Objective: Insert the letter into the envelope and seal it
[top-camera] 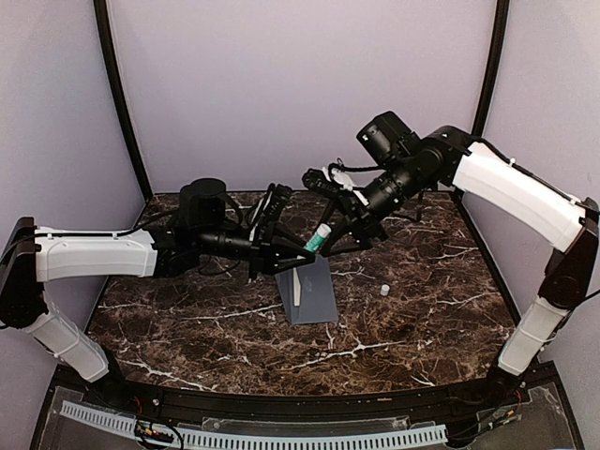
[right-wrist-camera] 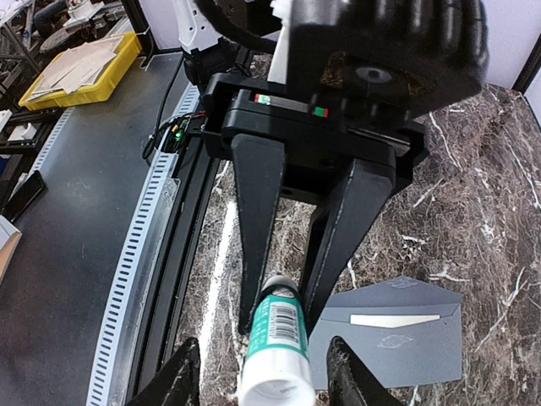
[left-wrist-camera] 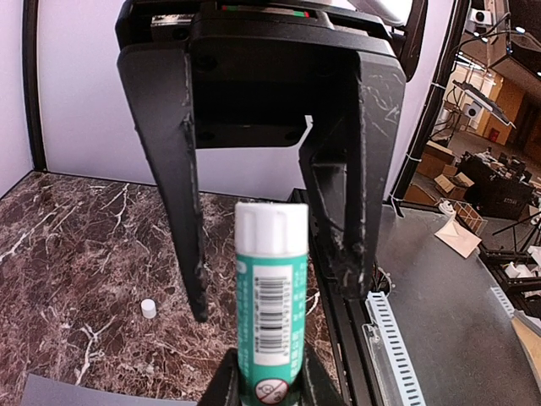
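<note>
the left gripper was clamped on the dark end of a glue stick, its two fingers pinching the teal barcoded tube from either side. the stick was held up in the air above the table, its white end pointing towards the right arm. the right gripper straddled that white end with its jaws apart. in the right wrist view a gap showed on both sides between its fingers and the tube, the gap narrower on one side.

the envelope lay flat on the dark marble, just below and in front of the two meeting grippers, touched by neither. its flap looked folded open, and its small pale emblem faced up on the body. the letter showed only as a thin cream strip at the mouth of the envelope, and the rest of it seemed to be tucked inside. a small white cap stood on the table near the right of the envelope, apart from it.
</note>
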Robot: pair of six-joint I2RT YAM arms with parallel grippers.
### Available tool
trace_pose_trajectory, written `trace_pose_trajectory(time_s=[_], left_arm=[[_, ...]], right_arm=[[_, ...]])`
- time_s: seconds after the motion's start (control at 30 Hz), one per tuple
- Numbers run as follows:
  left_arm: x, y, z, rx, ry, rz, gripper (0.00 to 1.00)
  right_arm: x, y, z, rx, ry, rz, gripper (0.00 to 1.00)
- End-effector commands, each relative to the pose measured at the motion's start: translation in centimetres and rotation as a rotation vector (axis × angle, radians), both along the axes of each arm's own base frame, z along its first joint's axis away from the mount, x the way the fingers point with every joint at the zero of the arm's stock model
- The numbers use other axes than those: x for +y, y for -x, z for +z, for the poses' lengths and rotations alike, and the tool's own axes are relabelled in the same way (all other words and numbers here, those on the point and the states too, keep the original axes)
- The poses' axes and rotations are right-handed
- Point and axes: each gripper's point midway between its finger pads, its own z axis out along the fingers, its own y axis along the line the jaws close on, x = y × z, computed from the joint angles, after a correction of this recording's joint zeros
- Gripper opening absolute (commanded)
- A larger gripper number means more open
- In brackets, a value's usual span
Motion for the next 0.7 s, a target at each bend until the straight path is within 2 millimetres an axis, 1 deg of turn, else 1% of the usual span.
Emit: trace_pose_trajectory(time_s=[0.0,0.27,0.43,0.53,0.67], left_arm=[[0.3,0.3,1.2,-0.020,0.034,-0.004,0.12],[0.3,0.2,1.3,-0.022,0.039,0.004,0.11],[0.5,-0.3,1.2,-0.007,0.040,0.017,0.11],[0.7,-0.6,1.4,-0.003,0.049,0.025,0.11],[0.9,-0.9,1.5,-0.001,0.059,0.031,0.11]], right_arm=[[0.3,0.8,1.2,-0.016,-0.029,0.029,0.47],[0.6,1.2,0.7,-0.015,-0.019,0.036,0.43],[1.2,2.4,0.9,-0.020,-0.016,0.062,0.42],[1.4,2.7,0.8,-0.018,-0.012,0.068,0.38],[1.5,2.5,0.4,-0.013,-0.004,0.063,0.33]])
